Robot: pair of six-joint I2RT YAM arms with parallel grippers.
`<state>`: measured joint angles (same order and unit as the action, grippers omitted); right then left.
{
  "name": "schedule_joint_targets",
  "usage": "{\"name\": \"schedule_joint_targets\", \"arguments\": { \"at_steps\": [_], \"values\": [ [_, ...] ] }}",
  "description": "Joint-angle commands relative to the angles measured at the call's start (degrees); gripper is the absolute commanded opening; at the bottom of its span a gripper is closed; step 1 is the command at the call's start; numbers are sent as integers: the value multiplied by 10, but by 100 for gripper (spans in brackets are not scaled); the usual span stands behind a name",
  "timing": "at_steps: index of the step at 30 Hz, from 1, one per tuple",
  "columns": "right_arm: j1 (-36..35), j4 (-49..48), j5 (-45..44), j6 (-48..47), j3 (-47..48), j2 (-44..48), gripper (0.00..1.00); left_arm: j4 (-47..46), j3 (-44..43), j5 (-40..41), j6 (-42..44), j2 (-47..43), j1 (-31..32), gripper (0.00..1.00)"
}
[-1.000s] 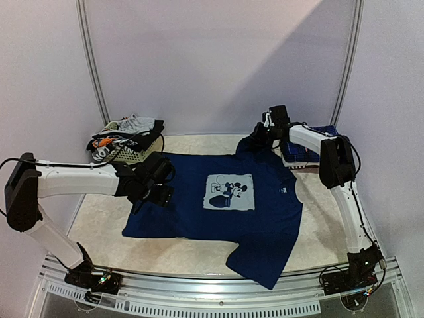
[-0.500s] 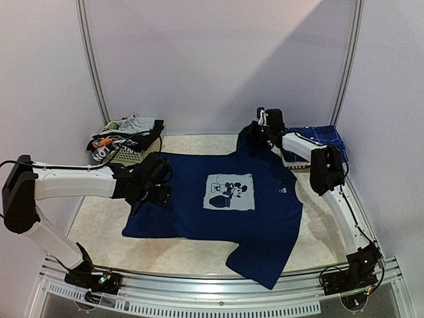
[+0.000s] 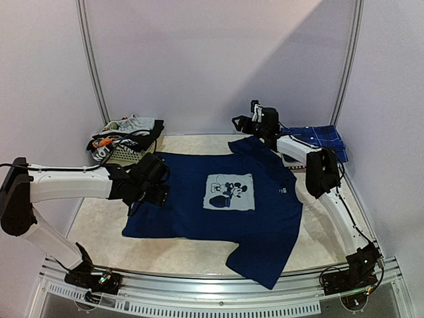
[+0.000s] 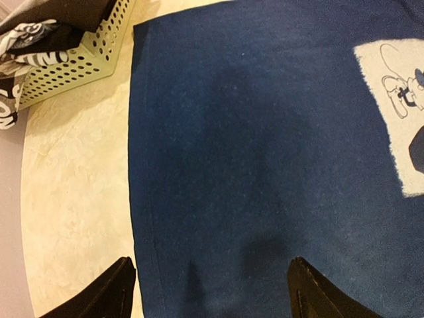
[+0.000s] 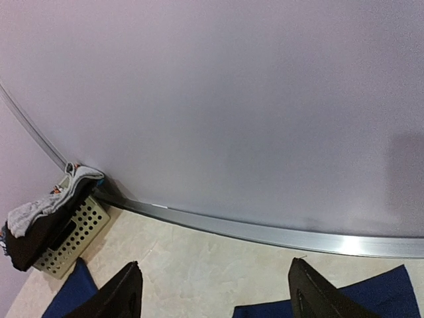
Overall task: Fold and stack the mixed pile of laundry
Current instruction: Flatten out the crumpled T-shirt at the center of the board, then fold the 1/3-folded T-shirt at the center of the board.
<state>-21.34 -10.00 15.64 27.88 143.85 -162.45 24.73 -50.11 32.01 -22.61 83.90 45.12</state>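
Observation:
A navy T-shirt (image 3: 218, 205) with a pale cartoon print (image 3: 229, 191) lies spread flat on the table, one sleeve reaching the near edge. The rest of the mixed laundry pile (image 3: 126, 132), grey, black and orange-white pieces, is heaped on a slatted basket (image 3: 131, 156) at the far left. A blue plaid shirt (image 3: 322, 138) lies folded at the far right. My left gripper (image 3: 151, 185) hovers open over the T-shirt's left edge (image 4: 142, 199), nothing between its fingers (image 4: 112, 295). My right gripper (image 3: 246, 119) is open above the far sleeve (image 5: 371, 298), holding nothing.
The back wall and its metal rail (image 5: 265, 232) stand close in front of the right gripper. The basket (image 5: 69, 238) sits in the far left corner. Bare table (image 4: 73, 199) shows left of the T-shirt. A raised rail (image 3: 218, 288) runs along the near edge.
My right gripper has opened and let go of the T-shirt's far sleeve, which now lies flat; it has moved left, toward the back wall. The left arm has barely shifted.

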Motion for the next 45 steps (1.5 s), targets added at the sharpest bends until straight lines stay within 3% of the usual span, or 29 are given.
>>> {"name": "schedule_joint_targets", "arguments": {
  "at_steps": [1,10,13,18,30,45],
  "values": [
    [-1,-10,-18,-8,-66,75,80,32,10,20,-48,-32,8,80],
    [-31,17,-49,-7,-351,349,95,78,52,60,-118,-89,7,86],
    [-45,61,-80,-10,-428,434,97,73,85,60,-149,-113,6,99],
    [-68,159,-123,-1,-541,547,99,82,110,40,-204,-121,4,99],
    [-107,270,-153,85,-835,769,99,106,201,7,-328,-221,-18,90],
    [-138,433,-207,203,-1054,1028,99,136,267,3,-406,-293,-40,68]
  ]
}}
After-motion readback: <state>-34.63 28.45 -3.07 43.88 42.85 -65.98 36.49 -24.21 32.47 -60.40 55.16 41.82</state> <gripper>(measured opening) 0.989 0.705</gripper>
